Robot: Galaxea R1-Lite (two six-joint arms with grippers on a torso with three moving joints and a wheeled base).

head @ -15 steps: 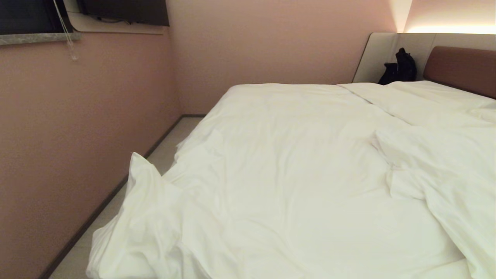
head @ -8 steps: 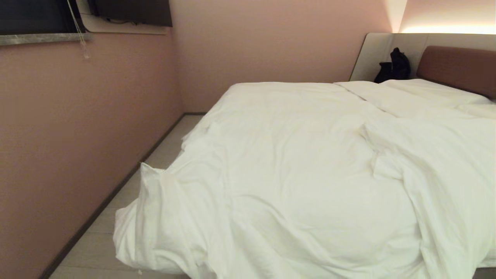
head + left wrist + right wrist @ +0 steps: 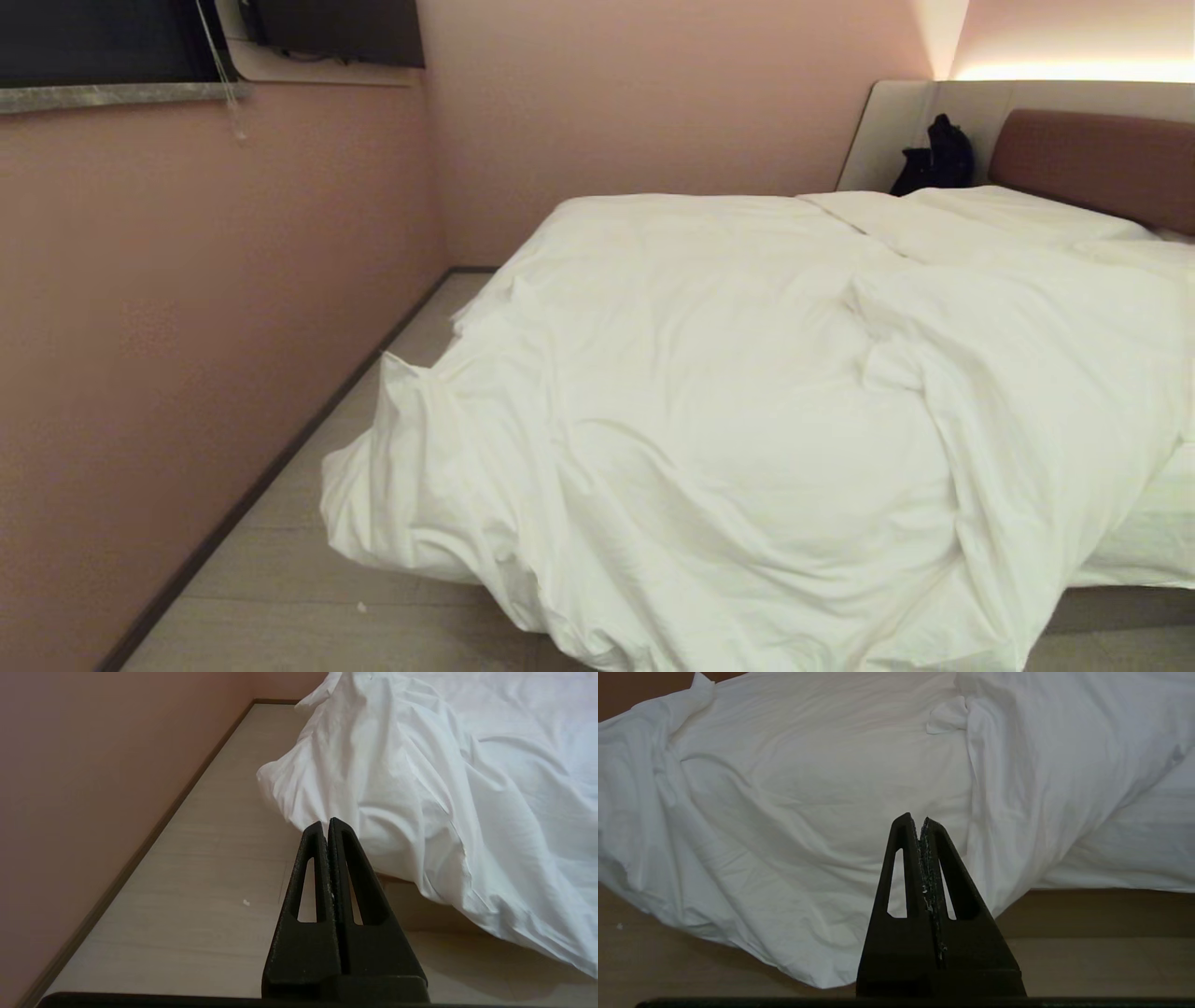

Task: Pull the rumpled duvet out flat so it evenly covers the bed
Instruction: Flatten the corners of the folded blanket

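A: Where's your duvet [image 3: 709, 392]?

B: Rumpled over the bed [image 3: 1148, 532], bunched toward its near left corner and spilling over the foot edge. Bare mattress shows at the near right corner.

A: Your claws?

B: Left claw [image 3: 326, 828] and right claw [image 3: 917, 823] both pressed together, empty, off the bed.

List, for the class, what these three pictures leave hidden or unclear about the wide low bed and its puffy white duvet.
- Head view: the bed's right side, and most of the reddish-brown headboard, run past the frame edge.
- Head view: the grey-beige base is mostly hidden by the puffy white duvet hanging over the foot.
- Head view: the small black object by the headboard is too dark to identify.
- Both wrist views: the duvet's far end is cut off.
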